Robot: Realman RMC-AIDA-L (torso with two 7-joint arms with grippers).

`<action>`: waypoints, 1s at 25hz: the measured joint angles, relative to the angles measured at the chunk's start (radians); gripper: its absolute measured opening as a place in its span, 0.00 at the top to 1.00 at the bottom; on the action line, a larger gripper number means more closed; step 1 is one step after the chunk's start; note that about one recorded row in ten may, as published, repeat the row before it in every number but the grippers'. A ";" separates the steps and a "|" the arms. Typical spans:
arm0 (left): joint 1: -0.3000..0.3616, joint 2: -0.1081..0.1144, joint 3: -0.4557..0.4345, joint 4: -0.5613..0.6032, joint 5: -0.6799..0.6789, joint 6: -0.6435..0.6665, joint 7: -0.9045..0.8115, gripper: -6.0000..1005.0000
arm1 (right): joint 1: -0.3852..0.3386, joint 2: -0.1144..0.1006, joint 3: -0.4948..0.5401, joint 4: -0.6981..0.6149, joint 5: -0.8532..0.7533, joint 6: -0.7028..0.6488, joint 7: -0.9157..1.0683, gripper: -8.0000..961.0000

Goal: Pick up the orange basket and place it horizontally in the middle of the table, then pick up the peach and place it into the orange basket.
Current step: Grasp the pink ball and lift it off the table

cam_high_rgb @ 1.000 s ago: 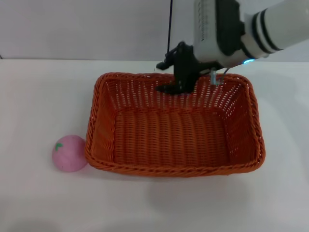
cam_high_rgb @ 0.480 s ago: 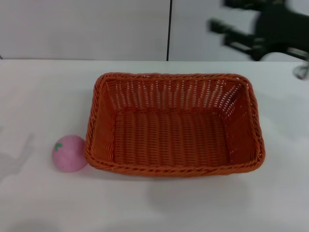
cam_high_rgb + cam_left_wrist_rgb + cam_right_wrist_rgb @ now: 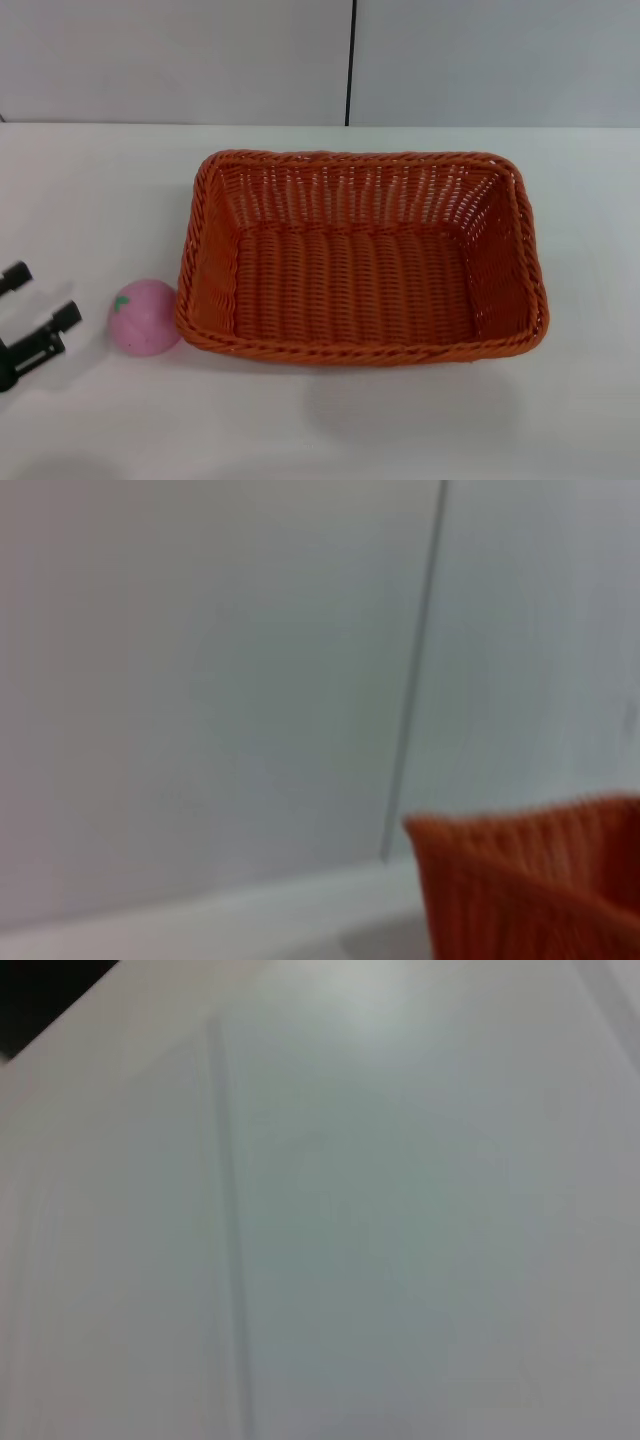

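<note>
The orange basket lies lengthwise across the middle of the white table, empty inside. A corner of the orange basket also shows in the left wrist view. The pink peach rests on the table, touching the basket's left front corner. My left gripper comes in at the left edge, open, a little to the left of the peach and apart from it. My right gripper is out of view; its wrist view shows only a pale wall.
A grey wall with a dark vertical seam runs behind the table's far edge. White tabletop stretches in front of the basket and to its right.
The right arm lifted off the basket's back rim and left the view at upper right. The left gripper has come into view at the left edge near the peach.
</note>
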State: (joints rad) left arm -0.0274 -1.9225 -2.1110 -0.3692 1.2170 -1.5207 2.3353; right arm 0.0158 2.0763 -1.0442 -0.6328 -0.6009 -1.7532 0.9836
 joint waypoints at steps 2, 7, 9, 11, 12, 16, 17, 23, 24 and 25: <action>-0.002 0.001 0.000 -0.036 0.061 0.026 -0.040 0.18 | 0.004 -0.002 0.060 0.069 -0.007 -0.042 -0.002 0.46; -0.017 -0.034 0.000 -0.069 0.141 0.076 -0.056 0.18 | 0.000 -0.003 0.104 0.164 -0.010 -0.057 -0.053 0.46; -0.028 -0.053 0.000 -0.070 0.167 0.098 -0.049 0.18 | 0.002 -0.005 0.107 0.180 -0.010 -0.056 -0.056 0.46; -0.038 -0.066 0.000 -0.071 0.190 0.114 -0.047 0.18 | 0.002 -0.005 0.108 0.187 -0.010 -0.053 -0.056 0.46; -0.043 -0.075 0.000 -0.071 0.207 0.125 -0.047 0.18 | 0.002 -0.005 0.108 0.188 -0.010 -0.052 -0.057 0.46; -0.053 -0.097 0.001 -0.072 0.240 0.157 -0.041 0.18 | 0.003 -0.006 0.114 0.188 -0.010 -0.051 -0.057 0.46; -0.053 -0.100 0.001 -0.072 0.246 0.161 -0.040 0.18 | 0.003 -0.007 0.116 0.188 -0.010 -0.051 -0.057 0.46; -0.047 -0.105 -0.007 -0.074 0.255 0.161 -0.031 0.27 | 0.002 -0.009 0.121 0.189 -0.009 -0.045 -0.057 0.46; -0.046 -0.110 -0.016 -0.074 0.255 0.162 -0.023 0.29 | 0.002 -0.009 0.121 0.189 -0.009 -0.039 -0.058 0.46; -0.045 -0.116 -0.026 -0.074 0.257 0.162 -0.013 0.31 | 0.002 -0.009 0.121 0.189 -0.009 -0.039 -0.058 0.46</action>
State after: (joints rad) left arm -0.0729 -2.0381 -2.1370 -0.4435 1.4738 -1.3584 2.3225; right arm 0.0177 2.0674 -0.9234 -0.4433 -0.6098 -1.7921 0.9260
